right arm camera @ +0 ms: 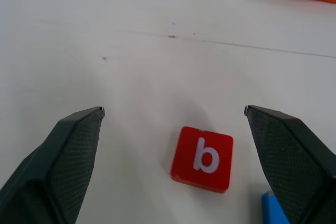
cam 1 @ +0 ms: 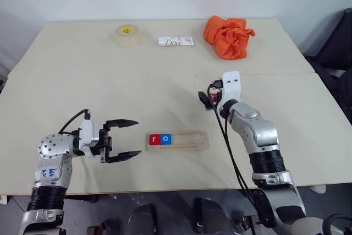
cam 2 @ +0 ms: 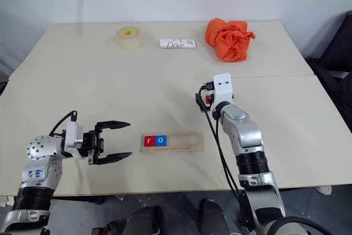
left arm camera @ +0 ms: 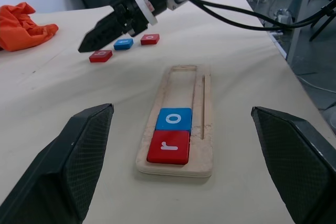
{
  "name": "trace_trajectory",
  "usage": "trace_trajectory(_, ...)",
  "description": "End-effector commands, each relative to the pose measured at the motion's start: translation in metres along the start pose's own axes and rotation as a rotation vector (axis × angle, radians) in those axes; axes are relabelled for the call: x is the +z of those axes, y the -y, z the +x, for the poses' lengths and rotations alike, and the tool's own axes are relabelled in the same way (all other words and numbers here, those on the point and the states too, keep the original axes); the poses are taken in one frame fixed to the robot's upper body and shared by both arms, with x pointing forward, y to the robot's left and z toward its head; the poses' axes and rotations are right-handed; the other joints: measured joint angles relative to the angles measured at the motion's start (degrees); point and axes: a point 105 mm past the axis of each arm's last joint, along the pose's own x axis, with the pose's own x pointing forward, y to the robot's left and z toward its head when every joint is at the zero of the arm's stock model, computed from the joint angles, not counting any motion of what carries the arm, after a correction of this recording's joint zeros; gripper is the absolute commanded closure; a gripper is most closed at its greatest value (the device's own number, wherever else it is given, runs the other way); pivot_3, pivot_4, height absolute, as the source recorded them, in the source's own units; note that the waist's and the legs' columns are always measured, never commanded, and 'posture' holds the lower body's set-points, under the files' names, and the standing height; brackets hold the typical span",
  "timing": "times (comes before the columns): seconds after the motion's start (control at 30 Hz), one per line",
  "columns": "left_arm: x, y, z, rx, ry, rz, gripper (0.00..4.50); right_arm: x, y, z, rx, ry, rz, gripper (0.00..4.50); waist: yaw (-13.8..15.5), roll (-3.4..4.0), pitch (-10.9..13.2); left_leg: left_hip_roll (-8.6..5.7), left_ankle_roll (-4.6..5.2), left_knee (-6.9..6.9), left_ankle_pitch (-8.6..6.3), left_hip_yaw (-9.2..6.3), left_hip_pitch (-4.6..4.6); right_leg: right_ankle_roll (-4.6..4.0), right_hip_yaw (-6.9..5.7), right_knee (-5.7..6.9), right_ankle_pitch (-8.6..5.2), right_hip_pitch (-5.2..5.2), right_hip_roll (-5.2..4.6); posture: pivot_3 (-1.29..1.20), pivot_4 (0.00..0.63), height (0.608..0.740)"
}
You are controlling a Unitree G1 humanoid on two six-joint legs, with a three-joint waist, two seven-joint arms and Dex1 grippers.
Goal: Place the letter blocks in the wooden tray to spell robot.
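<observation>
The wooden tray [cam 1: 191, 140] lies near the table's front, with a red r block [cam 1: 154, 139] and a blue o block [cam 1: 166, 138] side by side at its left end. My left gripper [cam 1: 137, 137] is open and level just left of the tray, holding nothing. My right gripper [right arm camera: 174, 110] is open and hovers over a red b block [right arm camera: 202, 158] on the table; the corner of a blue block [right arm camera: 273, 208] shows beside it. The left wrist view has three loose blocks beyond the tray: red [left arm camera: 100, 55], blue [left arm camera: 123, 43] and red [left arm camera: 150, 39].
At the back of the table are a roll of tape [cam 1: 127, 34], a white Dove bar [cam 1: 176, 41] and a crumpled orange cloth [cam 1: 227, 37]. A seam runs across the right half of the table. A dark chair [cam 1: 338, 48] stands off the right edge.
</observation>
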Motion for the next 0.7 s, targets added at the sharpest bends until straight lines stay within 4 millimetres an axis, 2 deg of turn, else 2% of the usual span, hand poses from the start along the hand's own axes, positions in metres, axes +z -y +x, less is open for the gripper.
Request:
trace_trajectory(0.03,0.010,0.000,-0.003,0.017,0.022,0.032,0.04,0.010,-0.005,0.002,0.004,0.045,-0.022,0.00,-0.01,0.00,0.00,0.00,0.00,0.00,0.00,0.00,0.00,0.00,0.00,0.00,0.00,0.00,0.00,0.00,0.150,0.740)
trace_trajectory(0.57,0.011,-0.001,-0.001,0.022,0.029,0.028,0.04,-0.015,-0.004,0.016,-0.066,-0.036,0.070,0.00,-0.30,0.00,0.00,0.01,-0.02,-0.05,0.01,0.00,0.02,0.00,0.00,-0.02,0.00,0.00,0.01,0.00,0.150,0.740)
trace_trajectory(0.67,0.011,-0.001,-0.002,0.022,0.030,0.027,0.00,-0.016,-0.004,0.016,-0.074,-0.039,0.075,0.58,-0.33,0.00,0.00,0.01,-0.02,-0.05,0.01,0.00,0.02,0.00,0.00,-0.02,0.00,0.00,0.01,0.00,0.150,0.740)
trace_trajectory(0.7,0.011,-0.002,-0.002,0.023,0.029,0.027,0.00,-0.016,-0.005,0.016,-0.073,-0.039,0.069,0.92,-0.33,0.00,0.00,0.01,-0.02,-0.05,0.01,-0.01,0.02,0.00,0.00,-0.04,0.00,0.00,0.01,0.00,0.150,0.740)
